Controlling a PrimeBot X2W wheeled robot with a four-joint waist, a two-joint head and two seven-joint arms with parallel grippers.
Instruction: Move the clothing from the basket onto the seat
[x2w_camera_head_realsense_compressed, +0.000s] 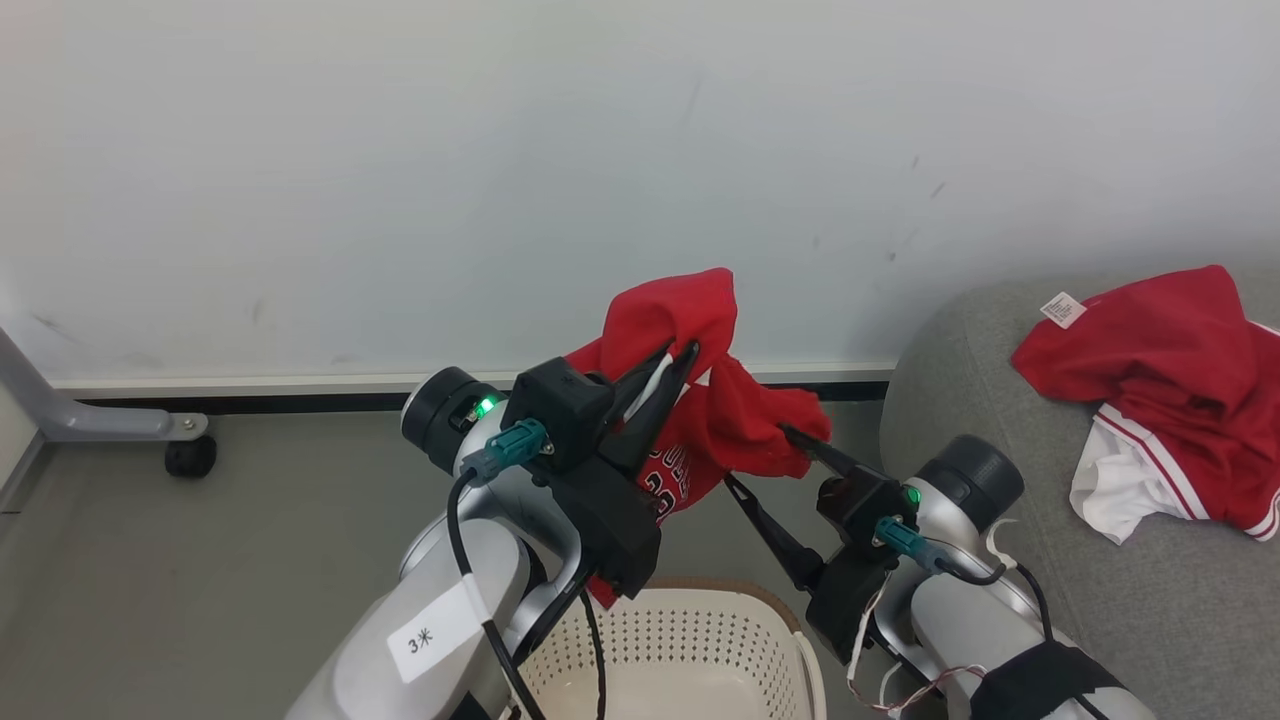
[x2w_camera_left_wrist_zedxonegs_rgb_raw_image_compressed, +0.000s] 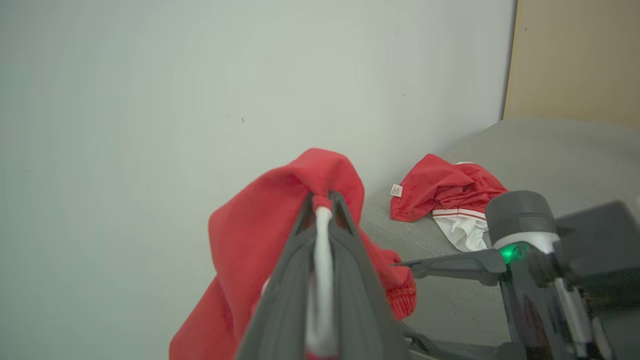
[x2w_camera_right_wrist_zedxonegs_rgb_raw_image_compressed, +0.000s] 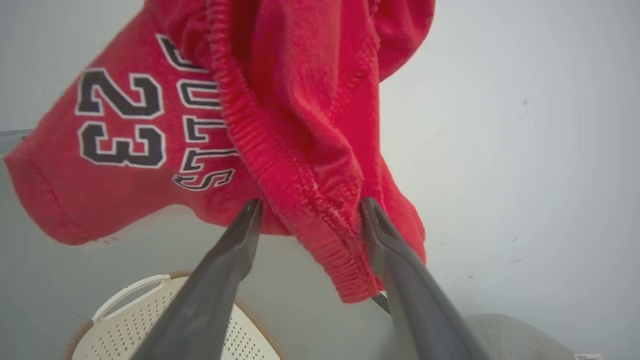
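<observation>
One pair of red shorts (x2w_camera_head_realsense_compressed: 700, 420) hangs above the basket (x2w_camera_head_realsense_compressed: 700, 620), left gripper (x2w_camera_head_realsense_compressed: 675, 365) jaws clamped on it, right gripper (x2w_camera_right_wrist_zedxonegs_rgb_raw_image_compressed: 312, 205) jaws apart astride its ribbed hem (x2w_camera_right_wrist_zedxonegs_rgb_raw_image_compressed: 320, 235); light and limp, that thick hem should grip best.

Left tool (x2w_camera_head_realsense_compressed: 680, 352) pinched closed, right tool (x2w_camera_head_realsense_compressed: 757, 455) spread.

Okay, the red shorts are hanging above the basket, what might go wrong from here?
The right pincer stands open around the hem of the shorts, so only the shut left pincer really holds them; swinging toward the sofa may let them slip. They hang above the basket, so a drop would probably land back inside.
</observation>
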